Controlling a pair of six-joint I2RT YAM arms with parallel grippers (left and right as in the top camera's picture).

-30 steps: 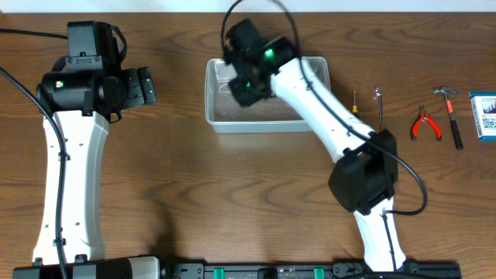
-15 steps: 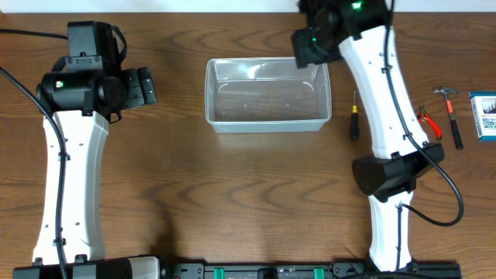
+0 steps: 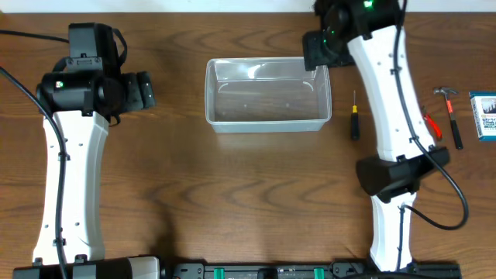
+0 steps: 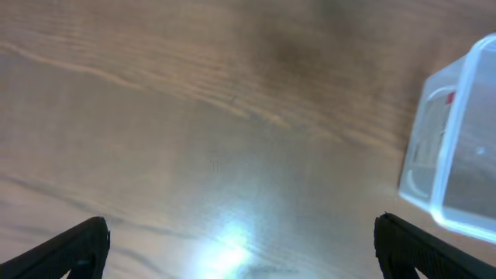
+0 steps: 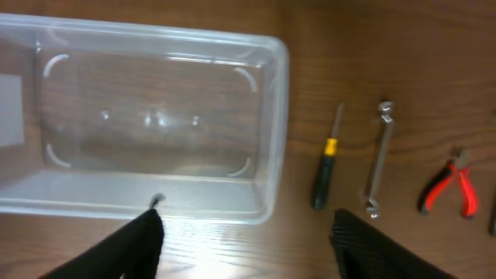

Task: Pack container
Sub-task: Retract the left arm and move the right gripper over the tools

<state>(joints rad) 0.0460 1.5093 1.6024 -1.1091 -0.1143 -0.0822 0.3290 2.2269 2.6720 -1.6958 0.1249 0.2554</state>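
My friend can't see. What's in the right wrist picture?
A clear container, apparently empty, sits on a wooden table. To its right lie a screwdriver, a wrench and red pliers. The right gripper is open at the bottom edge.

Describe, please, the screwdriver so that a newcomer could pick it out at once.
Start at the clear plastic container in the middle of the wooden table. In the row of tools on its right, the screwdriver lies nearest the container. It alone has a black handle with a yellow band; beside it are an all-metal wrench and red-handled pliers.
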